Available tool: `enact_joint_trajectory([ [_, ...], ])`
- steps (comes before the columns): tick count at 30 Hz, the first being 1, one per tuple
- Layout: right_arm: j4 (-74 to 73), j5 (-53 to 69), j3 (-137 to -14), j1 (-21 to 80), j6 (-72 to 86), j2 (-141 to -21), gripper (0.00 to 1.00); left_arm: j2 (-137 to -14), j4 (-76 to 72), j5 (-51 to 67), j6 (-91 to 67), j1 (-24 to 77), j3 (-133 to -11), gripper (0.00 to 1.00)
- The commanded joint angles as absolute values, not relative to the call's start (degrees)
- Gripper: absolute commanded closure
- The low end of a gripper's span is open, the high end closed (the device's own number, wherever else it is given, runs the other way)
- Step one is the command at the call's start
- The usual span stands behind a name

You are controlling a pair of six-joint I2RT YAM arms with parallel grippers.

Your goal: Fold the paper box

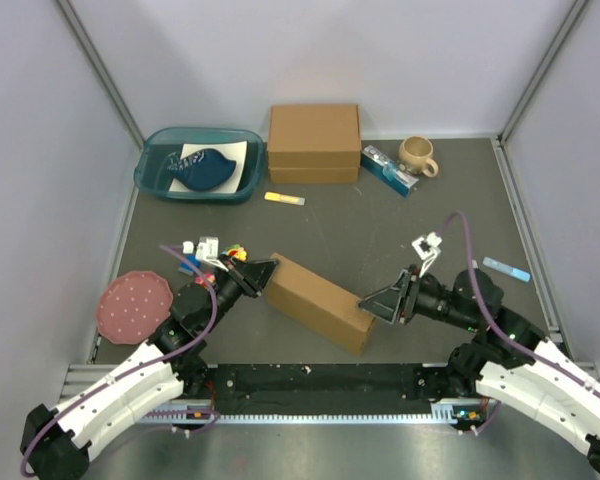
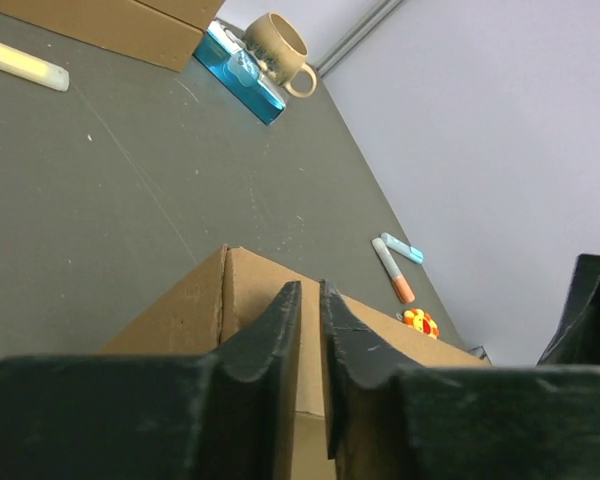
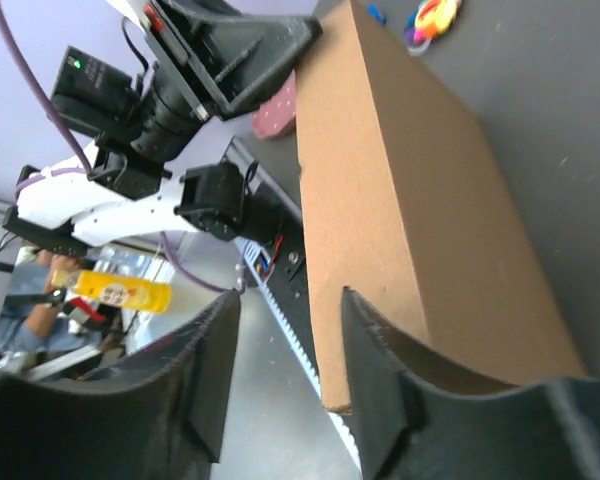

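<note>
1. At the lower left of the top view, the left end effector (image 1: pixel 264 270) is reaching up and to the right, its tip meeting the upper-left end of the paper box (image 1: pixel 315 298). In its wrist view the fingers (image 2: pixel 275 350) are standing only a thin slit apart. No cardboard is visibly caught between them.
2. In the lower centre of the top view, the paper box is lying on the dark worktop (image 1: pixel 380 230), running diagonally from upper left to lower right. Its faces are showing closed, so it is reading as a shut block, not a flat sheet.
3. Right of centre, the right end effector (image 1: pixel 368 300) is sitting at the box's lower-right end. In its wrist view the fingers (image 3: pixel 205 380) are spread. The box's near corner is lying in the gap, just beside one finger and not clamped.
4. Judging by this, the folding is looking to be at its last step. Both arms are bracketing the two ends of a formed box, and neither is gripping it.
5. The next move is probably calling for a check that the end flaps are sitting flush. After that each end effector needs drawing straight back along the box's long line, so that no fingertip is snagging an edge and springing a flap open.
</note>
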State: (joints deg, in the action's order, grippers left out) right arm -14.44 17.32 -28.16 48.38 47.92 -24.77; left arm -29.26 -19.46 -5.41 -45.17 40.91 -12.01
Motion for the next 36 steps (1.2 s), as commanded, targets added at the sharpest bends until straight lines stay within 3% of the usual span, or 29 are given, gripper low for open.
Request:
enact_joint_trajectory([
  [1,-22.91,7.84,-38.04,49.04,44.04,-24.34,0.45,-29.62,-10.9,-9.23,-41.49,40.69,-14.32,0.67],
  [4,-27.14,5.37,-40.33,49.04,43.6,-25.66,0.36,-30.14,-9.32,-10.28,-40.17,40.78,-17.83,0.52],
  [8,-33.82,4.92,-41.83,49.04,43.51,-27.77,0.31,-31.2,-8.7,-10.28,-38.06,40.78,-23.27,0.45],
  [15,-35.51,7.38,-39.82,48.96,42.89,-25.84,0.32,-30.94,-6.68,-12.39,-35.69,40.69,-26.89,0.43],
  [23,-30.15,9.66,-34.81,49.04,44.91,-26.98,0.3,-23.56,11.3,-17.22,-36.29,40.78,-29.79,0.42],
  [27,-27.69,10.37,-33.4,49.04,44.91,-28.12,0.3,-21.1,18.98,-24.95,-37.18,40.78,-29.62,0.4],
  [32,-27.51,10.55,-33.66,49.04,44.21,-28.83,0.3,-23.28,11.96,-20.31,-33.67,40.61,-27.59,0.22],
  [36,-28.21,10.72,-34.01,49.04,44.38,-28.39,0.3,-31.1,15.01,-17.93,-31.47,40.61,-33.39,0.16],
])
